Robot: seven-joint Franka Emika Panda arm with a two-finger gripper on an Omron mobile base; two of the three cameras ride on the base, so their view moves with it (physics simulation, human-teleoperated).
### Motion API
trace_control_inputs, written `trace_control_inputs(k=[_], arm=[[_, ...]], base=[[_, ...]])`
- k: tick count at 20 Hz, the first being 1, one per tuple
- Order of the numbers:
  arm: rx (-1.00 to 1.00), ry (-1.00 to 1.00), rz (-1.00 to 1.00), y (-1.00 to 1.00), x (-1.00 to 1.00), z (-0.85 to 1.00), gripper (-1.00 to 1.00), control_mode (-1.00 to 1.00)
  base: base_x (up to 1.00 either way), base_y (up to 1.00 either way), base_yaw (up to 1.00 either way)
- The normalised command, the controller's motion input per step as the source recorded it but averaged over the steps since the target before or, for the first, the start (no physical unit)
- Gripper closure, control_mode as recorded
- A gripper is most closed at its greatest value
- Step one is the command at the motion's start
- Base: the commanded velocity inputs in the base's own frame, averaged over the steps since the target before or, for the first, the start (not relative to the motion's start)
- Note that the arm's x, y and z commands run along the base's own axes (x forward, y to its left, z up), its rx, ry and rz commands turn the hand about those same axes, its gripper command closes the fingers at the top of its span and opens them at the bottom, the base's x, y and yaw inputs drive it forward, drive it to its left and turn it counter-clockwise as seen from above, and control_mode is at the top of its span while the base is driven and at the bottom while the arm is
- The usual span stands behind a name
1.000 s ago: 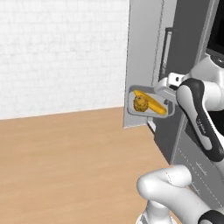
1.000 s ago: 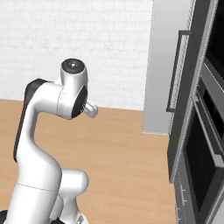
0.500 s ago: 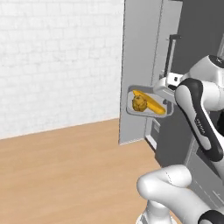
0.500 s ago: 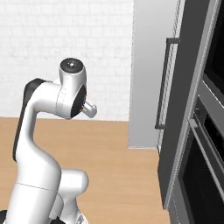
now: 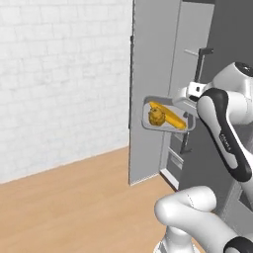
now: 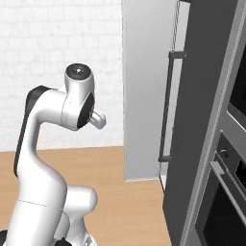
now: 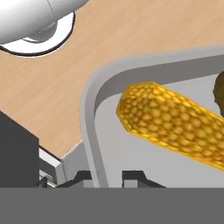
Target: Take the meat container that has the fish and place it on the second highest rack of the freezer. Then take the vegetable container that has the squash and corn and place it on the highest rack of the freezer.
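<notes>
I hold the vegetable container [image 5: 147, 123], a grey tray, up in the air in front of the freezer's open door [image 5: 150, 59]. A yellow corn cob [image 5: 171, 118] and a brown squash [image 5: 156, 116] lie in it. My gripper [image 5: 184, 105] is shut on the tray's right rim. In the hand view the rim [image 7: 92, 113] runs between my gripper [image 7: 107, 176] tips, with the corn [image 7: 170, 122] just beyond and the squash [image 7: 218, 89] at the right edge. The meat container with the fish is out of view. The freezer's racks cannot be made out.
The grey door panel [image 6: 144, 86] stands ahead, its broad face in view, with a dark vertical handle [image 6: 166, 105] beside it. Low drawers [image 5: 173, 159] show inside the cabinet. A dark oven column [image 6: 226, 192] stands at the right. Wooden floor [image 5: 74, 197] and a white brick wall lie to the left.
The whole picture has shifted: the base has moved, and the freezer stands larger and further left in view. The tray stays in my grip at the same height.
</notes>
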Motion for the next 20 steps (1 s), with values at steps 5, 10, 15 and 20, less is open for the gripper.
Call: trace_control_inputs(k=[5,10,15,20], arm=[[0.00,0.00,0.00,0.00,0.00,0.00,1.00,1.00],[0.00,0.00,0.00,0.00,0.00,0.00,1.00,1.00],[0.00,0.00,0.00,0.00,0.00,0.00,1.00,1.00],[0.00,0.00,0.00,0.00,0.00,0.00,1.00,1.00]], base=[[0.44,0.42,-0.33],[0.30,0.52,-0.40],[0.35,0.57,-0.55],[0.38,0.64,-0.67]])
